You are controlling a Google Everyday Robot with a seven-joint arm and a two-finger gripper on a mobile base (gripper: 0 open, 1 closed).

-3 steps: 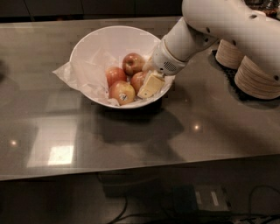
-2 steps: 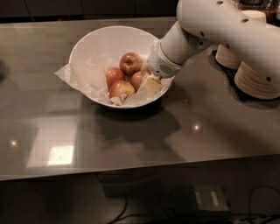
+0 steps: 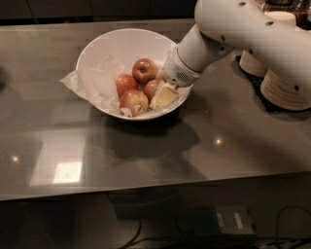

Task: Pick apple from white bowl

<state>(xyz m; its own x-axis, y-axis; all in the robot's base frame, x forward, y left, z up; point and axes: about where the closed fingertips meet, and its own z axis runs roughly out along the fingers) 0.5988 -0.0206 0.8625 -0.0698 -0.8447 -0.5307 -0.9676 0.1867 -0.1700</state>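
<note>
white bowl (image 3: 112,46): by far edge of counter (image 3: 233,146), left of centre
apples (image 3: 145,70): four, in bowl's right half
end effector (image 3: 164,96): inside bowl at right rim, against an apple; grip state cannot tell

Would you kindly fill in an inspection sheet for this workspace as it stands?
Surface: grey glossy counter, light glare spots.
Job's things: white bowl, lined with paper, holds four apples.
Clutter: stacks of disposable bowls at the right edge.
Grippers: gripper inside the bowl's right side, beside the apples.
Cables: cables and a flat box on the floor below.
Surroundings: dark cabinet fronts behind.
</note>
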